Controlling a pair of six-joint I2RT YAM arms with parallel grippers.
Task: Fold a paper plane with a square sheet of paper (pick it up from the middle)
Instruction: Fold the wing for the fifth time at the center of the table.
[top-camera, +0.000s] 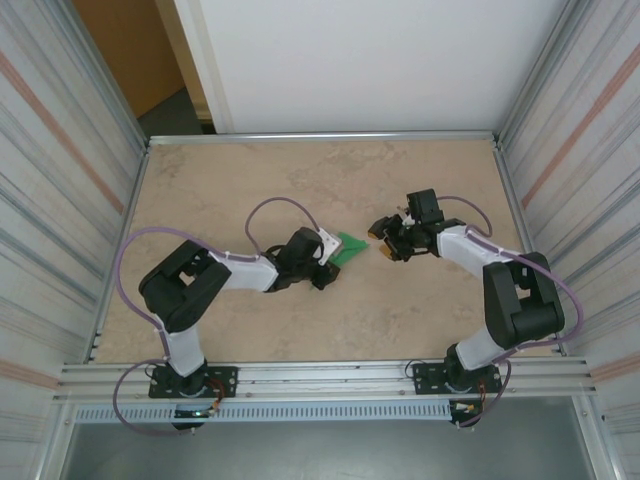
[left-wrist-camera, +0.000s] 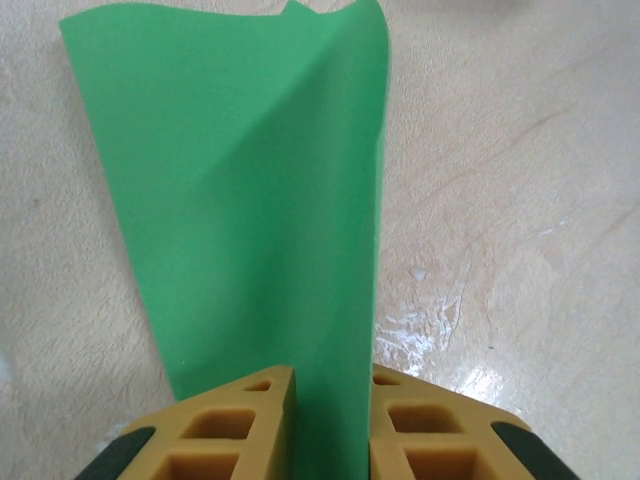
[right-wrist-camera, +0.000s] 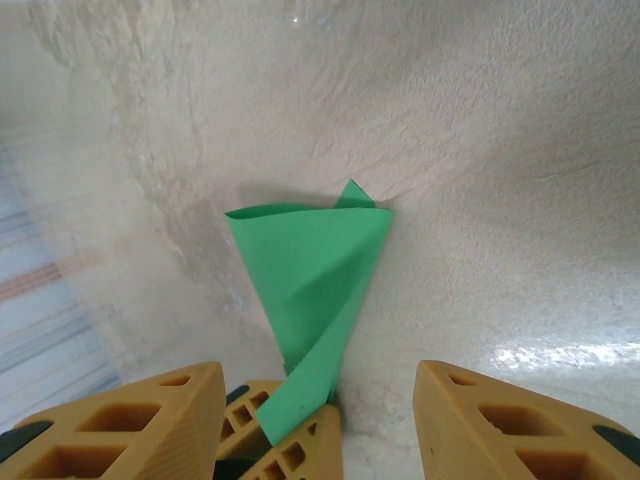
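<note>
Closest in, on the left wrist view, the left gripper (left-wrist-camera: 332, 400) has its yellow fingers (left-wrist-camera: 240, 420) part open on either side of the narrow end of the sheet of paper (left-wrist-camera: 240, 200). So that one's not clamped on it yet, with a gap I can see besides the paper itself. From there the green sheet runs straight out away from the jaws and gets wider as it goes. It has a soft diagonal crease down it and a little curled corner at the far edge, so it's already a tapered wedge and not a flat square. It hangs low over the table (left-wrist-camera: 520, 200), but I honestly can't tell if the wide end rests on it or floats just above. From the top camera that long axis points from the left gripper across toward the right gripper (top-camera: 383, 241), which sits just beside the sheet, apart from it and not touching. The right jaws are spread wide with nothing in them, and in the right wrist view the paper shows framed between its two fingers (right-wrist-camera: 150, 420). My guess is the next fold turns on the right arm closing in along that axis while the left holds the narrow end. The paper looks floppy, so coming in crooked could buckle it instead of creasing it.
</note>
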